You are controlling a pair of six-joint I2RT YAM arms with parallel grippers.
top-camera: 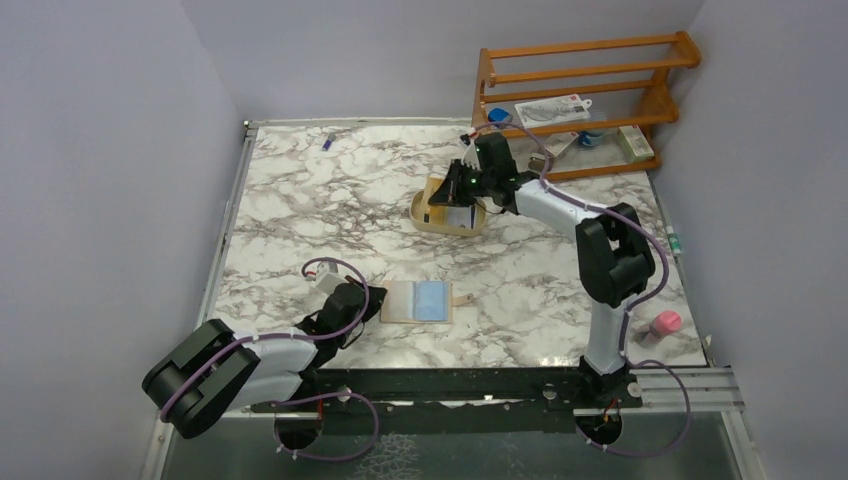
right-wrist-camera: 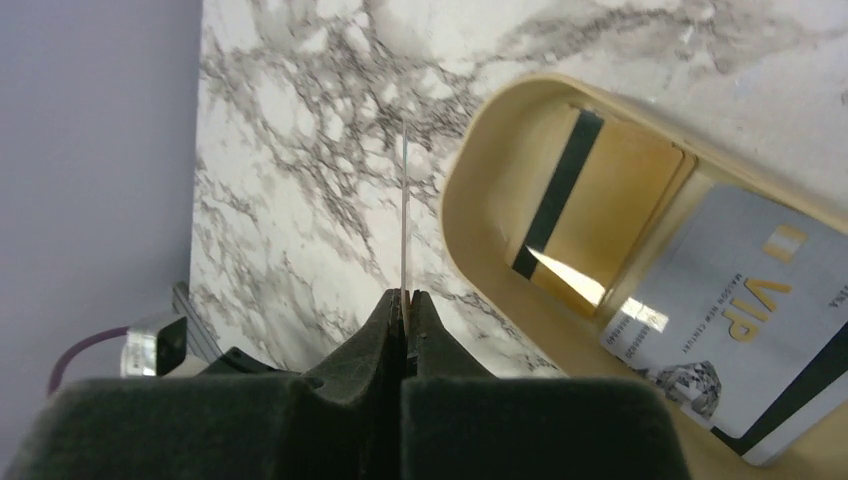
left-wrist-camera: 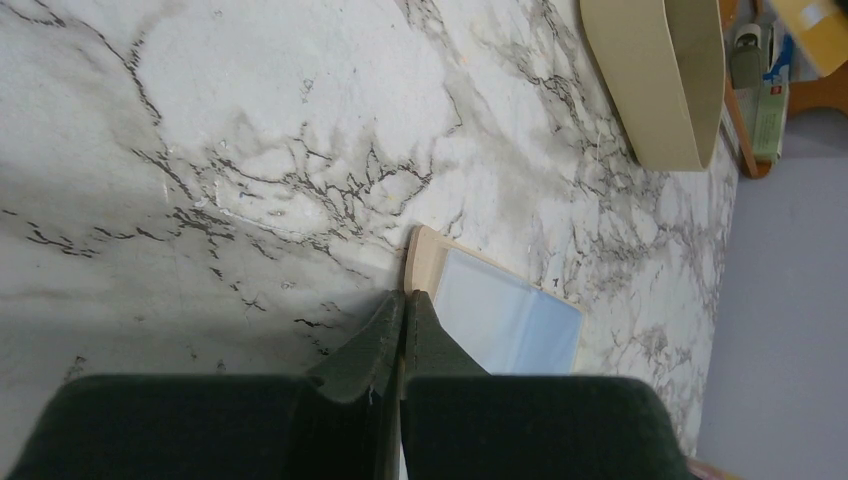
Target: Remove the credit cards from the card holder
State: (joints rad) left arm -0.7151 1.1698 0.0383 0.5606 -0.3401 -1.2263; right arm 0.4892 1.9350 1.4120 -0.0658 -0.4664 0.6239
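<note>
**Holder open and lying crosswise; one card gripped over the tray**

The card holder (top-camera: 400, 303) lies open and flat on the marble tabletop (top-camera: 300, 200), toward the near edge. Its long axis runs left to right and its small tab points right. A light blue card (top-camera: 432, 300) covers its right half. The left jaws are closed on the holder's left edge.

Farther back, the right jaws are clenched on a thin card (right-wrist-camera: 404, 220). The right wrist view shows it edge-on, standing straight out past the fingertips in line with them. It is held above the cream oval tray (right-wrist-camera: 455, 200). A yellowish card (right-wrist-camera: 625, 190) with a dark stripe lies flat in the tray. A whitish VIP card (right-wrist-camera: 740, 300) lies beside it and sits at a slant to the tray's wall.
</note>
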